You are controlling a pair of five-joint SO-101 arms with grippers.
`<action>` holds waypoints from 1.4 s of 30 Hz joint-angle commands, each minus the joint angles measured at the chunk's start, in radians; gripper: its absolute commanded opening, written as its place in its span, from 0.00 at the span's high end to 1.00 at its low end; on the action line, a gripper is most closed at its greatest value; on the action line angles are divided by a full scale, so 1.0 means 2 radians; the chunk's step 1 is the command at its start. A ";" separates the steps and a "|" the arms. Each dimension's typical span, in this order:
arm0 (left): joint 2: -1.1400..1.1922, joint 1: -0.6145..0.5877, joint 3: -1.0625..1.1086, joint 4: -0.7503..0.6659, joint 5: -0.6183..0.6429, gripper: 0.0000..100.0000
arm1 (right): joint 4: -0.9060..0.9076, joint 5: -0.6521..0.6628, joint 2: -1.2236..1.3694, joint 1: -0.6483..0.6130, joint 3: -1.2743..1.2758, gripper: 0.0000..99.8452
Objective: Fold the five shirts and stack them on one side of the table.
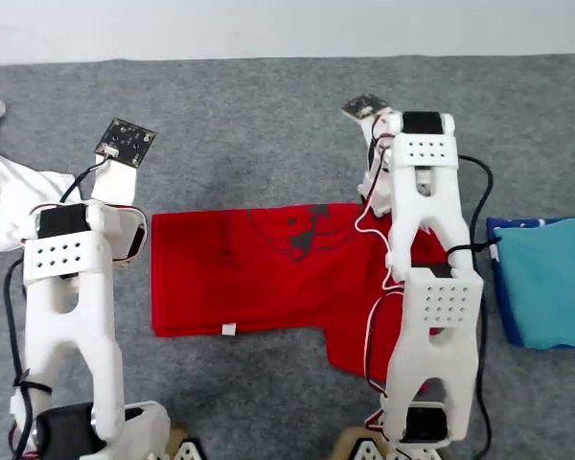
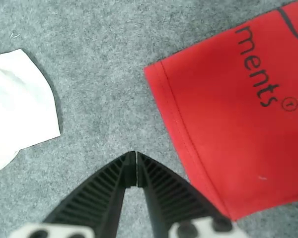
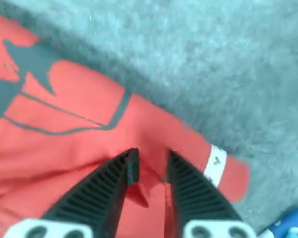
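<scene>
A red shirt (image 1: 240,278) with a dark print lies spread in the middle of the grey table, one part sticking out at its near right. My left gripper (image 2: 135,157) is shut and holds nothing. It hovers over bare carpet between the red shirt's (image 2: 238,124) hemmed corner and a white shirt (image 2: 15,104). In the high view the left gripper (image 1: 134,230) sits at the shirt's far left corner. My right gripper (image 3: 150,163) stands narrowly open over the red shirt (image 3: 64,139) near its white neck label (image 3: 216,162), with a ridge of red cloth between its fingers.
The white shirt (image 1: 10,201) lies crumpled at the far left edge. A folded teal shirt (image 1: 551,283) rests on a blue one (image 1: 495,259) at the right edge. Bare grey carpet runs along the back of the table.
</scene>
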 commanded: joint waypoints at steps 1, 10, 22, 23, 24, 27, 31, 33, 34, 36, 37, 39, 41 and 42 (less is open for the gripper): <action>-0.019 0.002 -0.001 -0.007 -0.002 0.99 | 0.044 -0.013 -0.007 -0.016 -0.068 0.85; -0.019 0.001 0.003 -0.003 -0.002 0.99 | 0.067 -0.012 -0.086 -0.019 -0.012 0.85; -0.024 0.001 0.003 0.007 -0.001 0.99 | 0.065 -0.007 -0.233 -0.002 0.274 0.97; -0.024 0.001 0.003 0.007 -0.001 0.99 | 0.061 -0.003 -0.231 0.001 0.292 0.97; -0.024 0.001 0.003 0.007 -0.001 0.99 | 0.056 -0.001 -0.229 0.002 0.305 0.98; -0.024 0.001 0.003 0.007 -0.001 0.99 | 0.044 -0.001 -0.208 0.000 0.325 0.98; -0.021 0.001 0.003 0.007 -0.001 0.99 | 0.023 -0.005 -0.175 -0.018 0.325 0.98; -0.020 0.001 0.003 0.007 -0.001 0.99 | 0.006 -0.005 -0.168 -0.043 0.324 0.98; -0.020 0.001 0.003 0.007 -0.001 0.99 | -0.007 -0.005 -0.168 -0.056 0.324 0.98; -0.020 0.001 0.003 0.010 -0.001 0.99 | -0.028 -0.005 -0.165 -0.085 0.311 0.98; -0.020 0.001 0.003 0.015 -0.001 0.99 | -0.033 -0.005 -0.162 -0.096 0.297 0.98; -0.020 0.001 0.003 0.019 -0.001 0.99 | -0.036 -0.006 -0.161 -0.110 0.262 0.98; -0.020 0.001 0.003 0.028 -0.001 0.99 | -0.033 -0.006 -0.161 -0.117 0.229 0.98; -0.020 0.001 0.003 0.028 -0.001 0.99 | -0.032 -0.006 -0.161 -0.118 0.216 0.98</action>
